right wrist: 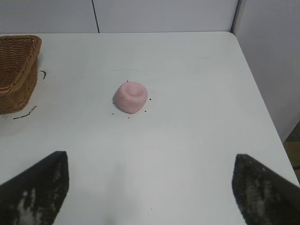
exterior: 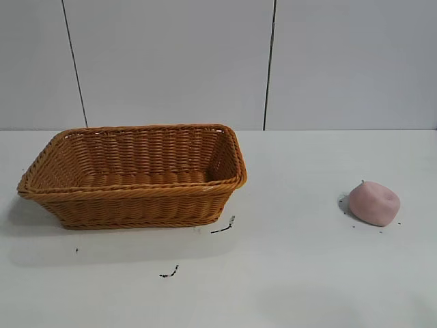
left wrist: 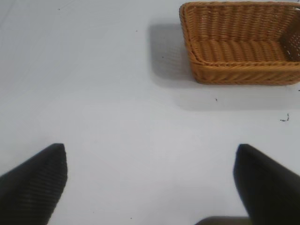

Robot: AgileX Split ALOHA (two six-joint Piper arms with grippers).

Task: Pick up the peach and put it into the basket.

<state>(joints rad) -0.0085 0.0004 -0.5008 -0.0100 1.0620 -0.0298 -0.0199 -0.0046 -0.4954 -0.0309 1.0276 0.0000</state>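
The peach (exterior: 374, 203) sits on the white table (exterior: 307, 273), well apart from the basket (exterior: 136, 176) and to its right in the exterior view, dimple side up. A few dark specks lie around the peach, and small black marks (exterior: 222, 228) dot the table just in front of the basket's near right corner. The basket stands upright with nothing in it.

The right gripper (right wrist: 150, 187) hangs above the table with its jaws spread wide and nothing between them; in the right wrist view the peach (right wrist: 131, 97) lies ahead of the fingers (right wrist: 40, 187), well apart from them and roughly in line with the gap, with the basket's corner (right wrist: 16, 70) off to one side.

The left gripper (left wrist: 150, 187) is also released, jaws wide over bare table, with the basket (left wrist: 241, 42) well ahead of its fingers (left wrist: 37, 183). Neither arm shows in the exterior view
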